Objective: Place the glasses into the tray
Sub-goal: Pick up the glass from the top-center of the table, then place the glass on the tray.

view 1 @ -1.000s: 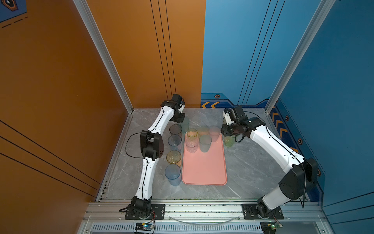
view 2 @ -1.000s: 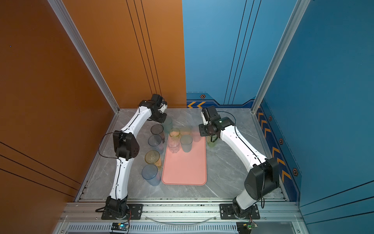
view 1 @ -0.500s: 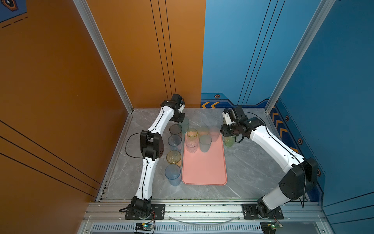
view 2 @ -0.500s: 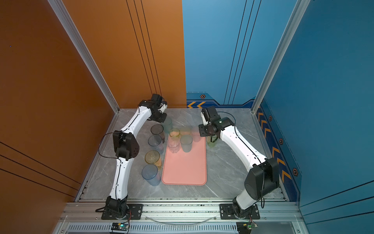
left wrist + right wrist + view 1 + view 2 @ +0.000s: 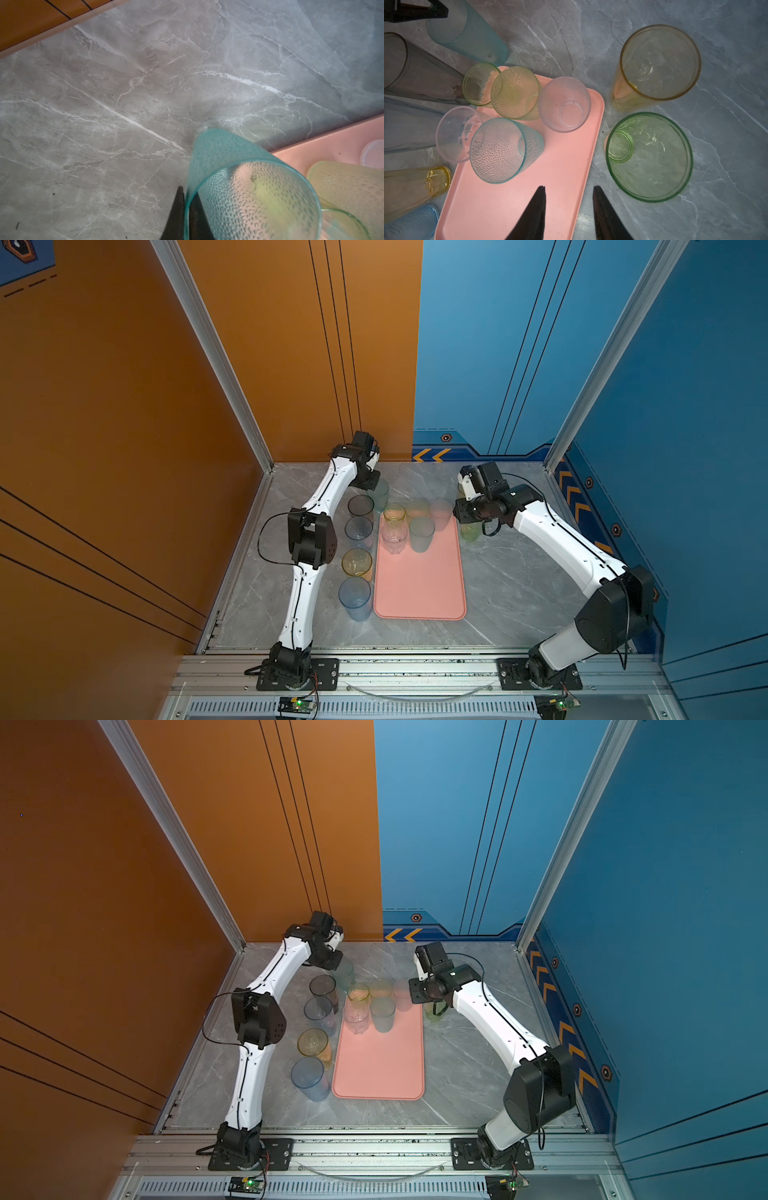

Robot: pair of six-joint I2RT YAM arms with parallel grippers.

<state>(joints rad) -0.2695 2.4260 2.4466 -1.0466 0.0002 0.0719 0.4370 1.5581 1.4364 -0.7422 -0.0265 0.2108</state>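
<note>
Left gripper [image 5: 185,193]: clamping the teal glass's [image 5: 228,158] rim between closed jaws, beside the tray's [image 5: 342,141] far-left corner. Right gripper [image 5: 569,188]: hanging part-open, gripping nothing; green glass [image 5: 654,162] standing just right of its jaws.

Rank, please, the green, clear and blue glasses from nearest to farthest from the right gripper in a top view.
1. Green glass, beside the right gripper, off the tray.
2. Clear glass, on the tray's far left.
3. Blue glass, outside its near-left corner.
</note>
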